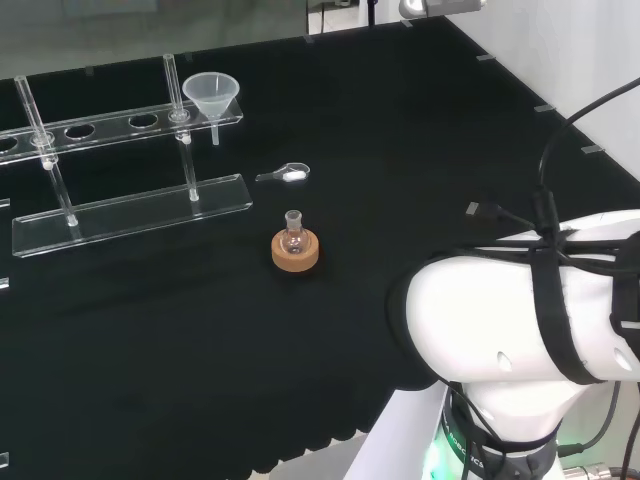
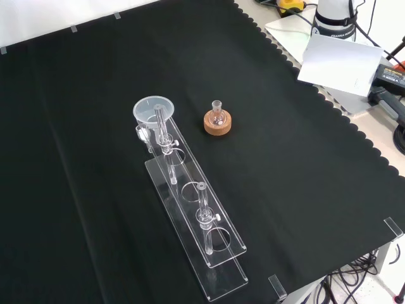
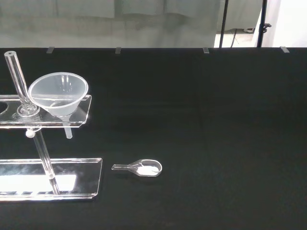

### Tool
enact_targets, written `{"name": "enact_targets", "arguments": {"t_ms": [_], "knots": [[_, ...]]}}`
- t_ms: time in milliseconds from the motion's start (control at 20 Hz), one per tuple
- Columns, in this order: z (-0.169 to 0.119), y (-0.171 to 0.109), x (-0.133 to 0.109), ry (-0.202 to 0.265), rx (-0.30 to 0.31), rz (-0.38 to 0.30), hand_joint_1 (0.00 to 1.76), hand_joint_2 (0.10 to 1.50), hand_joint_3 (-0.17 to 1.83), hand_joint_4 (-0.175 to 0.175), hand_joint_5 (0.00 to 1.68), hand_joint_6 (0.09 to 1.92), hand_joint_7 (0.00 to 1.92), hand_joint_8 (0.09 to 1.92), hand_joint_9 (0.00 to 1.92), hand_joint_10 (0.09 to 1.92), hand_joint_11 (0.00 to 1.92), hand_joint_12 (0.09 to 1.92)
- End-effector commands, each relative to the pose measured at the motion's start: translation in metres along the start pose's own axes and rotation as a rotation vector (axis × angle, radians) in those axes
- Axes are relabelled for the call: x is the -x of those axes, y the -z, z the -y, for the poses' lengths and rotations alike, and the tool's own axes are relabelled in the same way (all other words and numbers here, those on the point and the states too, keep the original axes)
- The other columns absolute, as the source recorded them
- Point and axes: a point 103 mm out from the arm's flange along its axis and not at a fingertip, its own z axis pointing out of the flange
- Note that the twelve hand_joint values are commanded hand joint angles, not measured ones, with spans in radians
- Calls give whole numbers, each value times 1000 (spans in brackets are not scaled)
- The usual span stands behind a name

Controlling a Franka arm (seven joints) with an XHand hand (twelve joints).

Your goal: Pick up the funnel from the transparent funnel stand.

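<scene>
Hand's state I cannot tell — funnel (image 1: 211, 96) sits in its stand (image 1: 130, 205); wrist view adds a scoop (image 3: 142, 167).

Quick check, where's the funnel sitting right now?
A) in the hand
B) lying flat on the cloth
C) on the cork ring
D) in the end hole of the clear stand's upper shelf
D: the funnel sits in the end hole of the clear stand, its stem hanging below the upper shelf.

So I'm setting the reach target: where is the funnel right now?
The funnel sits in the end hole of the clear stand, at that rack's right end in the head view, behind the small scoop and the flask on its cork ring.
</scene>
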Motion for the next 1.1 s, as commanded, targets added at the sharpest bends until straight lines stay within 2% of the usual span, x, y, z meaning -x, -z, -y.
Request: {"name": "enact_targets", "arguments": {"t_ms": [50,250,600,950,1000,1100], "knots": [[0,0,0,-3,6,9,94,1083,482,30,205,87,17,361,120,624,139,1357],[-2,-1,-1,-6,0,-3,4,1163,470,38,184,87,0,303,87,609,122,1342],[-4,-3,-1,-22,-3,3,0,1170,461,38,182,87,0,293,85,608,124,1342],[-26,-15,-4,-45,-23,-3,0,1172,453,37,178,87,0,291,88,609,126,1343],[-30,-15,-6,-42,-22,18,0,1172,452,37,178,87,0,291,89,609,126,1344],[-40,-12,-16,-25,-32,106,0,1173,450,36,177,87,0,292,91,610,127,1344]]}}
